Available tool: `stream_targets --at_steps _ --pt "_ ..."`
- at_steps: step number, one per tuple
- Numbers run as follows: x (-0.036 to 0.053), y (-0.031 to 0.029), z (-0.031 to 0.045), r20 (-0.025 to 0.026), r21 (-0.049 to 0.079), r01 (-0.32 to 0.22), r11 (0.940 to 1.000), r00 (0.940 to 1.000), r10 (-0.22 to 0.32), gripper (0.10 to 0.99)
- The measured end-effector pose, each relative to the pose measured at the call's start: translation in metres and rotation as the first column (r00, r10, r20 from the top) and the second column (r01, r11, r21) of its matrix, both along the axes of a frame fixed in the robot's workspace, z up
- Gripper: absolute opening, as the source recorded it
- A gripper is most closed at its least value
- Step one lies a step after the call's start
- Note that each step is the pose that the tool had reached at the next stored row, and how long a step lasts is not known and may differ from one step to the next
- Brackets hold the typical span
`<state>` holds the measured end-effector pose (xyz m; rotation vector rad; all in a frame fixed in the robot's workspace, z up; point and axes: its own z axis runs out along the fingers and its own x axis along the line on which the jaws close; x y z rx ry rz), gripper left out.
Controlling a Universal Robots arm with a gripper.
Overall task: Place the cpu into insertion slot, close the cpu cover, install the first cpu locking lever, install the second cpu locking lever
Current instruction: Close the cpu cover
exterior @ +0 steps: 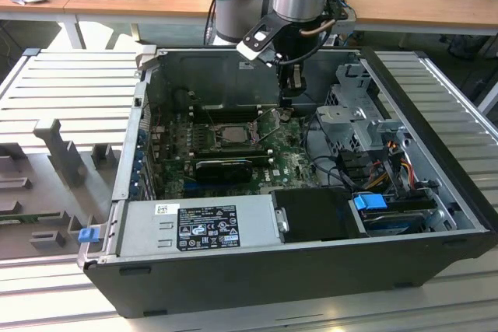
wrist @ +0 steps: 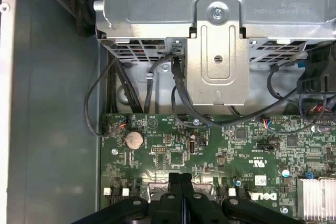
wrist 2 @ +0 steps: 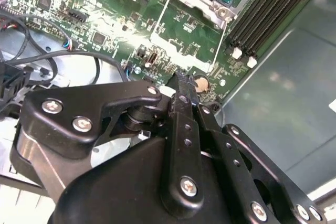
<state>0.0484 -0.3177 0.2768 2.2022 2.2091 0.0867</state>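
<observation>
Logged by me: fingers [wrist: 175,184] pressed shut together with nothing between them, low over the green board [wrist: 236,156]; cpu [exterior: 233,134] sat nearby in the insertion slot [exterior: 254,134].

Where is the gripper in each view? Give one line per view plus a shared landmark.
Exterior view: the gripper hangs inside the case, to the exterior view's right of the cpu.
Second wrist view: the gripper, shut, points at the motherboard beside the coin battery.
First wrist view: the gripper is over the same board.
Shared landmark: the coin battery, in both wrist views.
</observation>
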Motion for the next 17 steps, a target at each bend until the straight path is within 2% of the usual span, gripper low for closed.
stream_targets --at_steps 4,5,6,8,12,17 --pt "0.0001 -0.0008 -0.0081 -0.0004 0.0 0.0 1.0 1.0 0.0 0.106" --pt "0.0011 -0.0008 -0.01 -0.0042 0.001 -0.001 1.0 1.0 0.001 0.106" --pt "0.0036 -0.0008 -0.0114 -0.0119 0.001 -0.003 1.0 0.9999 0.003 0.106" --pt "0.0067 -0.0008 -0.0136 -0.0176 0.001 -0.007 1.0 0.9998 0.007 0.106" --pt "0.012 -0.0008 -0.0169 -0.0181 0.001 -0.061 0.9981 0.9979 0.061 0.106" --pt "0.0152 -0.0008 -0.0252 -0.0182 0.001 -0.085 0.9964 0.9962 0.085 0.106"
